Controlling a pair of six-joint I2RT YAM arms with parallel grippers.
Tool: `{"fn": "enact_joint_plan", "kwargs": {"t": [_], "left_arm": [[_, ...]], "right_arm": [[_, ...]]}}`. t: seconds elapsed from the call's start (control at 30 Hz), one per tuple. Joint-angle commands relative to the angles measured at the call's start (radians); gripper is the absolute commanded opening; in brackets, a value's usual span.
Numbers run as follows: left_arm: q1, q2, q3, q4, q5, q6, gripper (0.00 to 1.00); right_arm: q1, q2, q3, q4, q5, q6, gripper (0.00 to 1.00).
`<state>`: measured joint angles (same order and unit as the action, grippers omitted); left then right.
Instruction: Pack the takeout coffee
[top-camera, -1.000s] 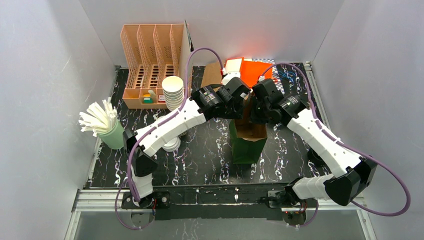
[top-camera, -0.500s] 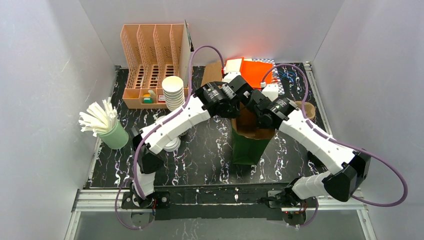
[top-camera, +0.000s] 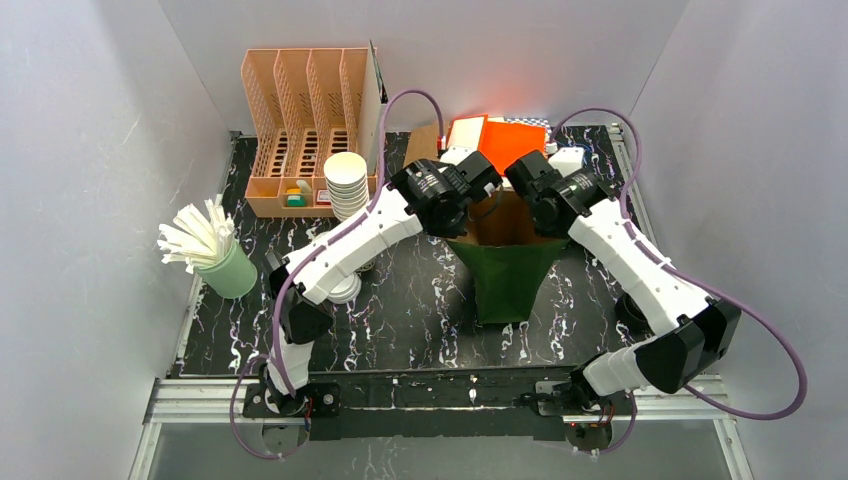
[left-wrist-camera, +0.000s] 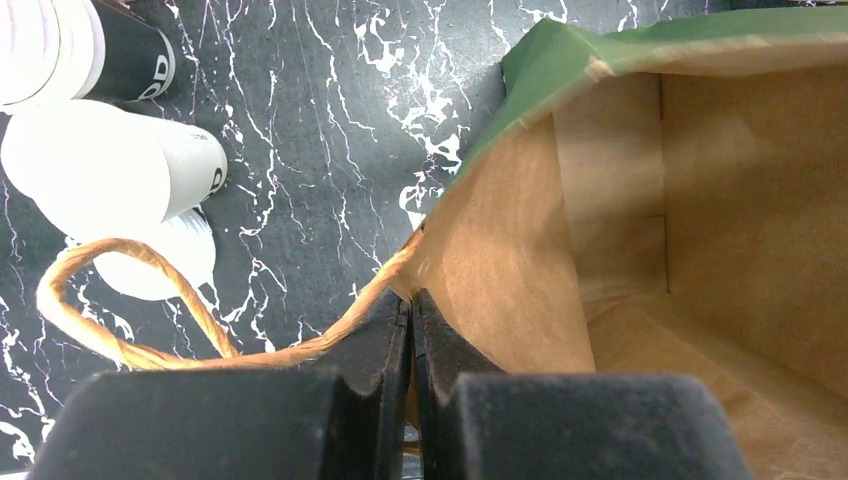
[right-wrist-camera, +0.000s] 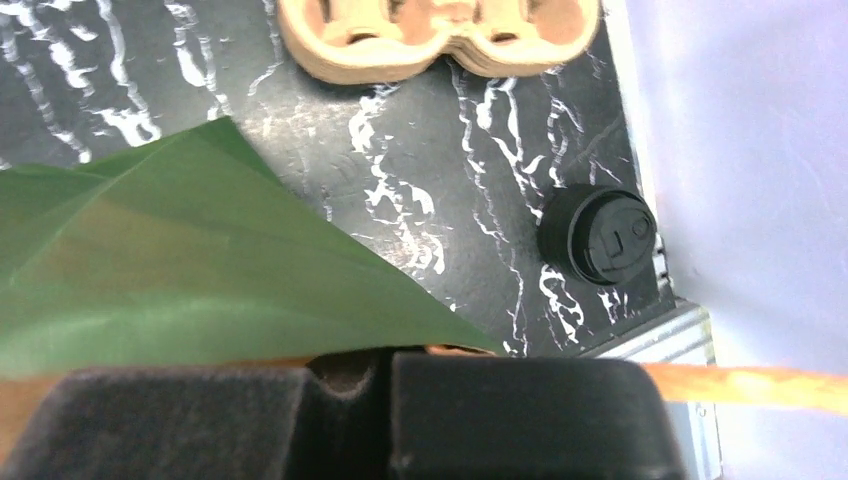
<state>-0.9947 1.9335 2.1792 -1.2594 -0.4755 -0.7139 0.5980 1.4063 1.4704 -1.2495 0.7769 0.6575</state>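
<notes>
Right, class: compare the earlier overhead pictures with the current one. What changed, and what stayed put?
The left jaws closed on the left rim of the green paper bag; the right jaws are shut on its right rim. Both arms drew apart, pulling the bag's mouth from narrow to wide open. The stack of white cups, the straw holder and the pink organiser did not move.

White arms (top-camera: 350, 248) with black joints (top-camera: 432, 196), purple cables (top-camera: 404, 97) and black fingers (left-wrist-camera: 372, 352).
</notes>
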Motion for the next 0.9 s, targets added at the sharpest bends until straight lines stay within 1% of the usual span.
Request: {"fn": "enact_joint_plan", "kwargs": {"t": [0.0, 0.03, 0.07, 0.1, 0.13, 0.2, 0.23, 0.3, 0.4, 0.5, 0.57, 0.7, 0.87], "left_arm": [[0.021, -0.064, 0.009, -0.065, 0.004, 0.063, 0.0], [0.02, -0.089, -0.027, -0.005, 0.078, 0.049, 0.0], [0.021, -0.124, -0.085, 0.105, 0.134, 0.025, 0.0], [0.021, -0.159, -0.15, 0.192, 0.181, -0.015, 0.0], [0.021, -0.19, -0.213, 0.27, 0.23, -0.055, 0.0], [0.021, -0.232, -0.311, 0.398, 0.302, -0.136, 0.0], [0.021, -0.243, -0.341, 0.433, 0.321, -0.163, 0.0], [0.021, -0.248, -0.353, 0.455, 0.328, -0.181, 0.0], [0.021, -0.24, -0.328, 0.457, 0.311, -0.174, 0.0], [0.021, -0.208, -0.273, 0.437, 0.297, -0.181, 0.0], [0.021, -0.195, -0.257, 0.433, 0.29, -0.193, 0.0], [0.021, -0.206, -0.263, 0.439, 0.252, -0.208, 0.0], [0.021, -0.224, -0.282, 0.445, 0.201, -0.242, 0.0]], "right_arm": [[-0.024, -0.04, 0.08, 0.086, -0.178, -0.18, 0.01], [-0.024, -0.057, 0.08, 0.136, -0.308, -0.213, 0.01], [-0.024, -0.082, 0.074, 0.185, -0.42, -0.226, 0.01], [-0.024, -0.095, 0.065, 0.219, -0.517, -0.212, 0.01], [-0.024, -0.099, 0.057, 0.243, -0.583, -0.187, 0.01], [-0.023, -0.086, 0.05, 0.259, -0.655, -0.14, 0.01], [-0.023, -0.074, 0.049, 0.26, -0.672, -0.125, 0.01], [-0.023, -0.053, 0.055, 0.265, -0.695, -0.106, 0.01], [-0.005, -0.037, 0.086, 0.284, -0.689, -0.094, 0.01], [0.043, -0.01, 0.142, 0.257, -0.634, -0.077, 0.01], [0.079, -0.011, 0.149, 0.25, -0.601, -0.049, 0.01], [0.157, -0.037, 0.108, 0.241, -0.493, 0.045, 0.01], [0.208, -0.049, 0.058, 0.233, -0.384, 0.139, 0.01]]}}
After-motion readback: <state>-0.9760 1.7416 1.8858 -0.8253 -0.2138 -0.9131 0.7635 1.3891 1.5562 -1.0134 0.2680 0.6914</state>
